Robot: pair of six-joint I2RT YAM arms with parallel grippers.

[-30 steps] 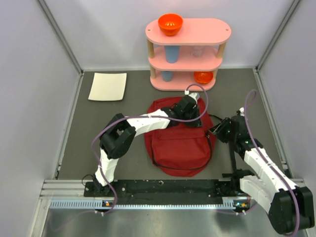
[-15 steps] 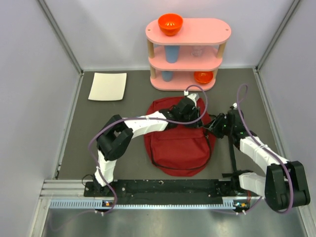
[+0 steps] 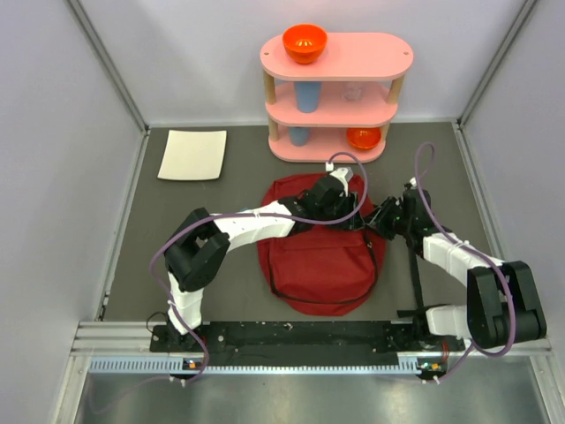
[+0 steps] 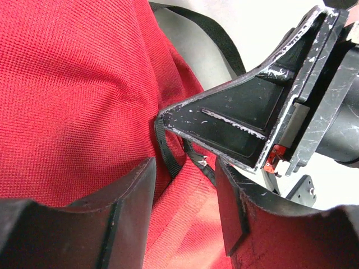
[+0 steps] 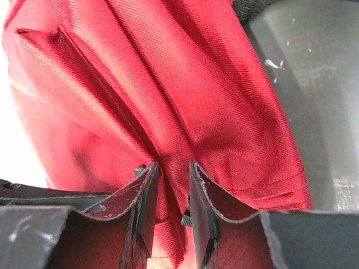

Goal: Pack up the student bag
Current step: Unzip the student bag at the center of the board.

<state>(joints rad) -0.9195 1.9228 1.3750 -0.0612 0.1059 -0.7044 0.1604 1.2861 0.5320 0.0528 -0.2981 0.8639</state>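
The student bag is a dark-red backpack lying flat on the grey mat, with black straps trailing at its right side. My left gripper hovers over the bag's upper right part. In the left wrist view, my left gripper is open, with loose red fabric and a black zipper line below the gap. My right gripper meets it from the right, and one of its black fingers shows in that view. The right gripper has its jaws narrow but open over the bag's fabric.
A pink three-tier shelf stands at the back with an orange bowl on top, a blue cup in the middle and another orange bowl at the bottom. A white sheet lies back left. Grey walls enclose both sides.
My left jaws have opened over the bag. My right arm has swung in toward the bag's upper right edge, and its jaws have narrowed over the fabric.
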